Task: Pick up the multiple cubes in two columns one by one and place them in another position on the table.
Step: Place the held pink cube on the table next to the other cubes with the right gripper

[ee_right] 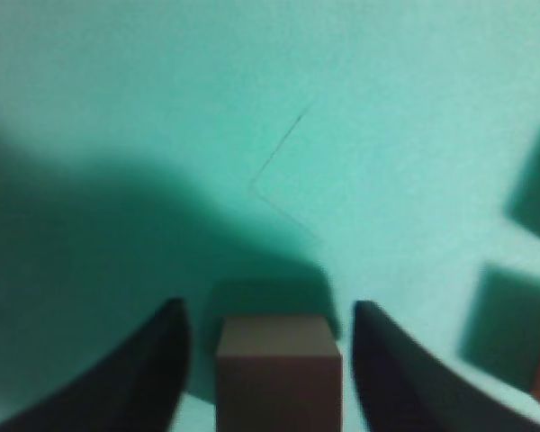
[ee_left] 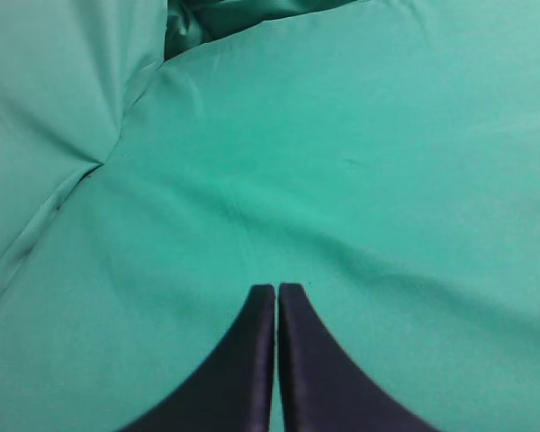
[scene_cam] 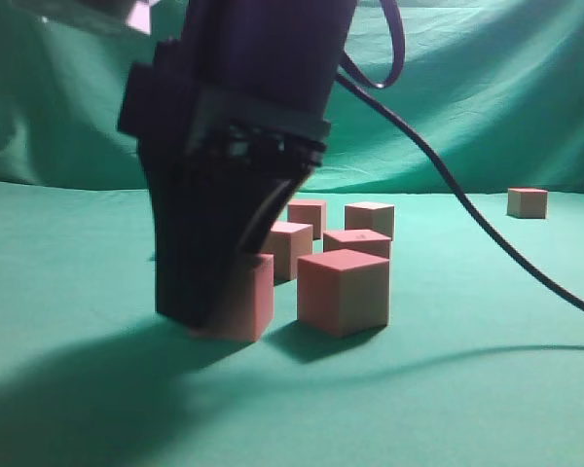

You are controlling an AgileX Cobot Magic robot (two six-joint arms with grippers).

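Nearest cube [scene_cam: 248,302], reddish-pink, resting on the table [scene_cam: 68,292] at front left of the group, half hidden behind the right gripper [scene_cam: 190,311]. Same cube [ee_right: 277,369] between the two dark fingers [ee_right: 153,369] in the right wrist view, a sliver of green cloth showing on either side, so jaws parted slightly wider than the block and apparently not pressing it. Second cube [scene_cam: 343,290] just beside to the right, also on the cloth, apart from the first. Four more cubes behind in two short columns: [scene_cam: 288,248], [scene_cam: 357,243], [scene_cam: 308,216], [scene_cam: 370,218]. One lone cube [scene_cam: 528,202] well apart at far right near the backdrop. Black cable [scene_cam: 467,209] running from the right arm down across the scene. Left gripper [ee_left: 276,301] over bare green cloth, fingertips pressed nearly together, nothing between them. Draped green backdrop [scene_cam: 487,88] behind the table.
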